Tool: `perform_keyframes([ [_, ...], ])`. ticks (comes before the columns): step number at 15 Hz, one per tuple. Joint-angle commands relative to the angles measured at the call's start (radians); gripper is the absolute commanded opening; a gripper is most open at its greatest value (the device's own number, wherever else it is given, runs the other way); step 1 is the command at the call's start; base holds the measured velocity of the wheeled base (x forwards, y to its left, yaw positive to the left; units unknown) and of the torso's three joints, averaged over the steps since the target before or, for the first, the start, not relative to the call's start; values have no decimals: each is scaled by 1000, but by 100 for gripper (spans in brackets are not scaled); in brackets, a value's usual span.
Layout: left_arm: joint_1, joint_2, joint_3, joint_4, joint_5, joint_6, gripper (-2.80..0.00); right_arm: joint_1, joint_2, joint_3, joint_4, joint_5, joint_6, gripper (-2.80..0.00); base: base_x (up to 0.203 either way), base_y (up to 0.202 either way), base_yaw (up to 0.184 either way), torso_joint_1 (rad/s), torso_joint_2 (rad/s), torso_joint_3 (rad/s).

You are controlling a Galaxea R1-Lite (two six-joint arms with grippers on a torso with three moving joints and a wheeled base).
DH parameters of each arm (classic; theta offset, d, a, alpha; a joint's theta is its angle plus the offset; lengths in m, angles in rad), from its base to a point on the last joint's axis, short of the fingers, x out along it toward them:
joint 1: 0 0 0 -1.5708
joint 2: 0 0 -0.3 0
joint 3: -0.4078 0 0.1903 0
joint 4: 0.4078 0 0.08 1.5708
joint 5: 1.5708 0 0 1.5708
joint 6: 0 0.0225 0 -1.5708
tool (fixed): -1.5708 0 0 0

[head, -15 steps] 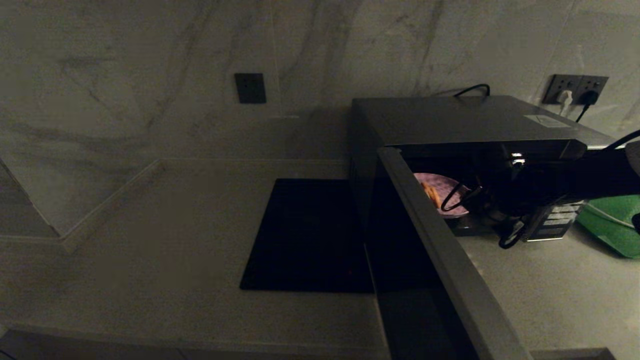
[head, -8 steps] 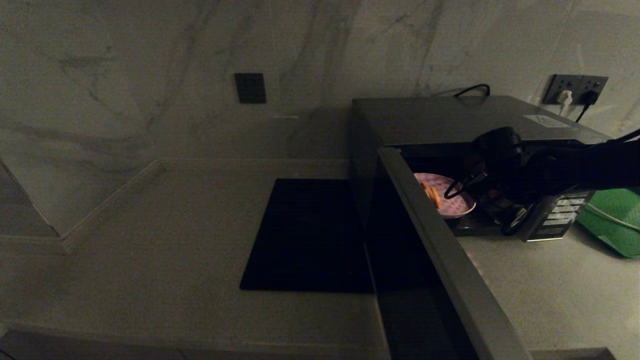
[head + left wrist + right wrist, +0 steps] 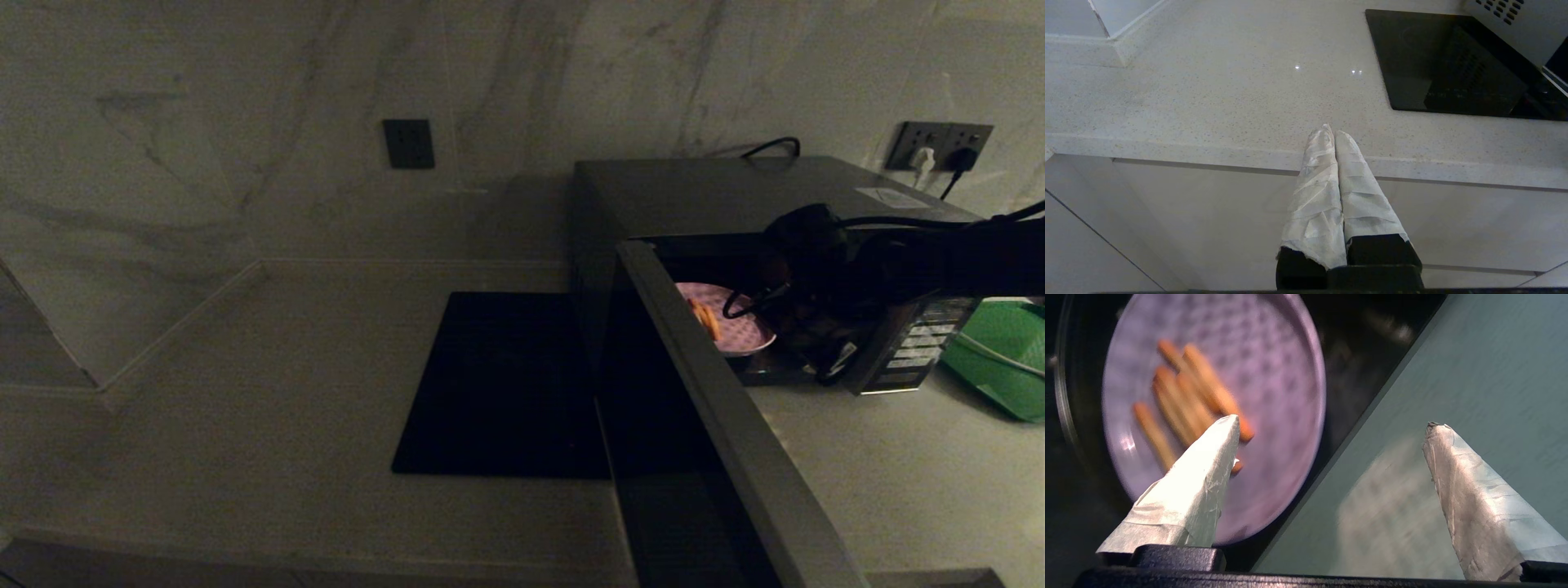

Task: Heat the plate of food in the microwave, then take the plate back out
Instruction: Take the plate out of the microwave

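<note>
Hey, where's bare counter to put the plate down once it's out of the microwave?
Bare pale stone counter lies left of the flat black square mat, and another patch right of the open door, before the green tray. It is crowded inside the dark grey microwave: the round lavender plate of fries and the open right gripper.

The room is dim, and a pale speckled stone counter (image 3: 245, 392) runs along a wall of grey-veined marble slabs (image 3: 245, 98). A small dark square plate (image 3: 408, 144) is set into that wall above the counter's back edge, and a double socket (image 3: 939, 145) with plugs in it sits toward the back right corner. Below the counter's front edge hang plain pale cabinet fronts (image 3: 1208, 228), and two small points of light glint on the stone (image 3: 1297, 67).
</note>
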Motion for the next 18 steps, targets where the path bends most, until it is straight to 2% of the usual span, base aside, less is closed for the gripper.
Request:
perform_keyframes([
  [1, 0, -2, 0, 0, 1, -1, -280, 3, 21, -57, 58, 58, 53, 0, 0, 0, 0, 0, 0, 0],
  [2, 0, -2, 0, 0, 1, -1, -280, 4, 26, -72, 77, 89, 71, 0, 0, 0, 0, 0, 0, 0],
  [14, 0, -2, -1, 0, 1, -1, -280, 4, 66, -53, 73, 89, 98, 0, 0, 0, 0, 0, 0, 0],
  [15, 0, -2, 0, 0, 1, -1, -280, 4, 66, -53, 73, 89, 98, -280, 0, 0, 0, 0, 0, 0],
  [18, 0, -2, 0, 0, 1, -1, -280, 3, 50, -35, 73, 86, 99, -280, 0, 0, 0, 0, 0, 0],
])
